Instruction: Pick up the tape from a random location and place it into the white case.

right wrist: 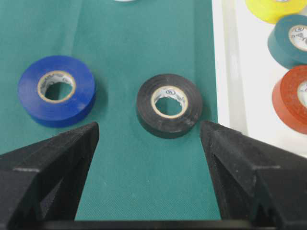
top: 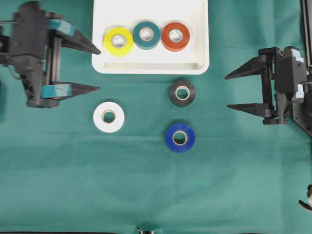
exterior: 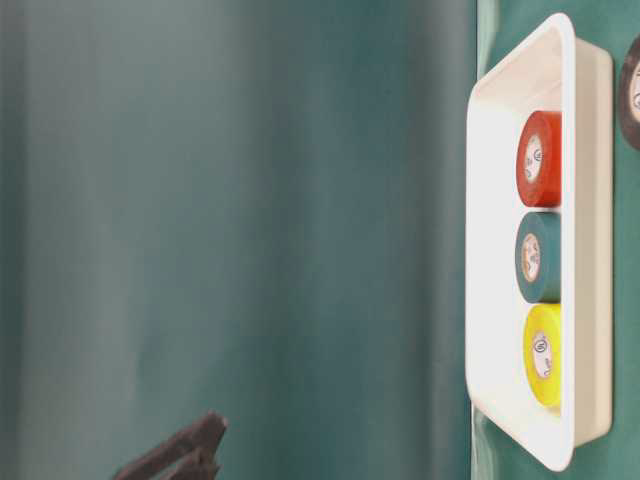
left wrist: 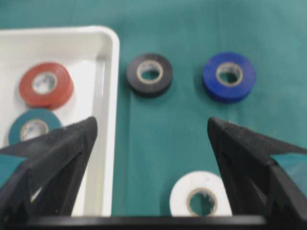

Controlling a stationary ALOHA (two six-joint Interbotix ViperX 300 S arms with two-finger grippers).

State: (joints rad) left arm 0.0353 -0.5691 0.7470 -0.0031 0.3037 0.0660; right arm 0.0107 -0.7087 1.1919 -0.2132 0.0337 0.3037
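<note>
Green cloth | white tape beside wide-open left hand | right hand wide, empty

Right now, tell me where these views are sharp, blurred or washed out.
Overhead: even light, sharp on the case and rolls. Table-level: turned sideways, the left side a blurred green smear, the case floor glaring white. Left wrist: soft overall, the white roll and fingers blurriest. Right wrist: the black roll crisp, fingers sharp too.
</note>
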